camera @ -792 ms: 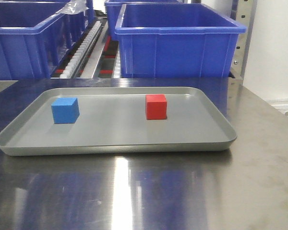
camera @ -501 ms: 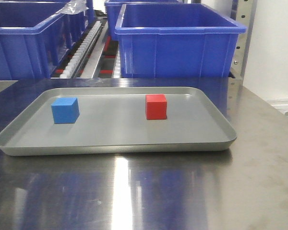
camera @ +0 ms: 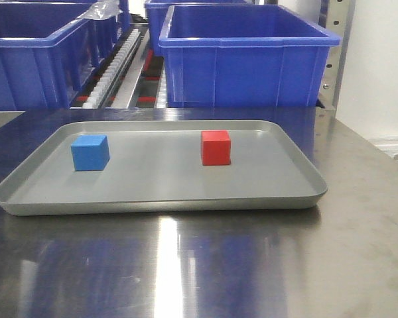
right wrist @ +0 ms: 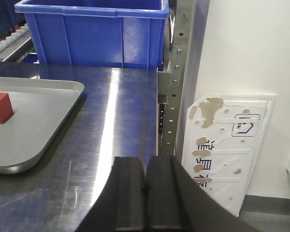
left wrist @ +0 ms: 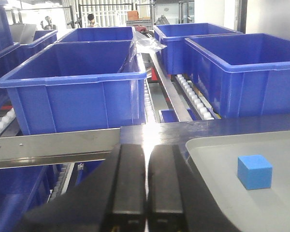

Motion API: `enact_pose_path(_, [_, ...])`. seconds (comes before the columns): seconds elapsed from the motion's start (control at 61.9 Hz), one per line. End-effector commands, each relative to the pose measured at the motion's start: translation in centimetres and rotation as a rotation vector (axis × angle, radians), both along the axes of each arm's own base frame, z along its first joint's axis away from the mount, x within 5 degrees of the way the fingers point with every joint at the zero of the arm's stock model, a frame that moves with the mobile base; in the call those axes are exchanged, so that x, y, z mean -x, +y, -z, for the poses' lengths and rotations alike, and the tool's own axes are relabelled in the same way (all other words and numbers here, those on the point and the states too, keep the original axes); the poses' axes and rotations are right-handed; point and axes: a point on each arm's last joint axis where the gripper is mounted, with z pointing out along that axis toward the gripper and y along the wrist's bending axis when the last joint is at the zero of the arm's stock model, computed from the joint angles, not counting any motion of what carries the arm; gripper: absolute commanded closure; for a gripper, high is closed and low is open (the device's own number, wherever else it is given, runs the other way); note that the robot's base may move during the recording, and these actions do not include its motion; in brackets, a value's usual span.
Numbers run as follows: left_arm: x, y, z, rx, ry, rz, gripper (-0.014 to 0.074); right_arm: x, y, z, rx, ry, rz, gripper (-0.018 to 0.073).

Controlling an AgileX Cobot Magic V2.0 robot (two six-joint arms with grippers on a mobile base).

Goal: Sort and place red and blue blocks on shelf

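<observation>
Fingers point(left wrist: 128, 186) of the left gripper point(left wrist: 146, 188) and right gripper point(right wrist: 145, 193) sit pressed together, empty; the left should spread wide, then square over the lower-right blue block point(left wrist: 254, 171).

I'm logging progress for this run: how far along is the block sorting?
Done: nothing yet. The blue block and the red block both sit on the grey tray, apart from each other. In hand: nothing; the left gripper and the right gripper have their fingers pressed together, empty, short of either block. Left: pick up each block and place it on the shelf.
</observation>
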Motion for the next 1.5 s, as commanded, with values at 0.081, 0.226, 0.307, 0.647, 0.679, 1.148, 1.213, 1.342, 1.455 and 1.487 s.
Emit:
enact_pose_path(0.081, [0.1,-0.2,0.7,0.012,-0.055,0.031,0.0472,0.3,0.0,-1.7,-0.003,-0.133,0.001,0.0508])
enact_pose_path(0.226, [0.1,-0.2,0.7,0.012,-0.055,0.031,0.0472,0.3,0.0,-1.7,-0.003,-0.133,0.001,0.0508])
enact_pose_path(0.307, [0.1,-0.2,0.7,0.012,-0.055,0.031,0.0472,0.3,0.0,-1.7,-0.002,-0.134,0.001,0.0508])
enact_pose_path(0.647, [0.1,-0.2,0.7,0.012,-0.055,0.031,0.0472,0.3,0.0,-2.0,-0.005,-0.164,0.0,0.0508])
enact_pose_path(0.679, [0.1,-0.2,0.7,0.012,-0.055,0.031,0.0472,0.3,0.0,-2.1,-0.006,-0.171,0.0,0.0508])
enact_pose_path(1.148, [0.1,-0.2,0.7,0.012,-0.055,0.031,0.0472,0.4,0.0,-2.6,-0.028,-0.233,-0.006,0.0508])
enact_pose_path(1.213, [0.1,-0.2,0.7,0.012,-0.055,0.031,0.0472,0.4,0.0,-2.6,-0.028,-0.233,-0.006,0.0508])
enact_pose_path(1.342, [0.1,-0.2,0.7,0.012,-0.055,0.031,0.0472,0.1,0.0,-3.0,-0.104,-0.217,-0.01,0.0508])
enact_pose_path(1.455, [0.1,-0.2,0.7,0.012,-0.055,0.031,0.0472,-1.1,0.2,-3.9,-0.128,-0.111,-0.009,0.0508])
enact_pose_path(1.487, [0.1,-0.2,0.7,0.012,-0.055,0.031,0.0472,-1.5,0.2,-4.3,-0.122,-0.087,-0.008,0.0508])
